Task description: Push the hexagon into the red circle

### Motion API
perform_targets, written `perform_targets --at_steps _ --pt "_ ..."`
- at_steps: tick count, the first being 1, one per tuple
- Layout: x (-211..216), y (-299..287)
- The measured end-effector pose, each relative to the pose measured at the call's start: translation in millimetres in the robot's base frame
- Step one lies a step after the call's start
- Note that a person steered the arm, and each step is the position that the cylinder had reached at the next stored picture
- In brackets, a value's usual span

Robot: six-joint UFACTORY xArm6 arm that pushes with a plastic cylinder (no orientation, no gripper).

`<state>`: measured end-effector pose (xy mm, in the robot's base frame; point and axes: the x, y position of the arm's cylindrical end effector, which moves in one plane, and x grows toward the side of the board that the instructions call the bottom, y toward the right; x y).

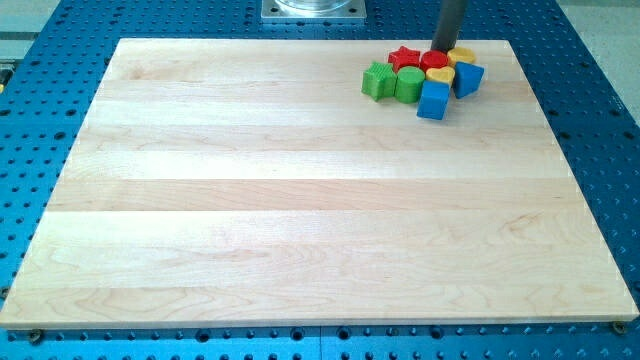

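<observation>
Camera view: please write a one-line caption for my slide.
My tip touches a tight block cluster by the red circle and yellow hexagon, at the wooden board's top right.

green star block (377,81), blue cube (434,100), wooden board (300,200)

My tip (441,50) stands at the top of a tight cluster on the wooden board (300,190). Just below it lies the red circle (435,61), with the red star (404,57) to its left. The yellow hexagon (462,55) sits just right of the tip. Further below are the green star (378,81), green cylinder (409,85), a yellow block (441,75) and two blue blocks (434,100) (468,79).
</observation>
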<state>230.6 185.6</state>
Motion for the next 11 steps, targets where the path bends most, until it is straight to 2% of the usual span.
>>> perform_targets --at_steps 1,2,4,5,6,7,8,9,10,11 --pt "-30.5 -7.8" --pt "-30.5 -7.8" --pt "-26.1 68.8" --pt "15.1 62.0" --pt "32.2 35.0" --pt "24.5 -0.6" --pt "20.3 16.8" --pt "20.1 -22.1" --pt "45.0 -7.3" --pt "30.6 30.4"
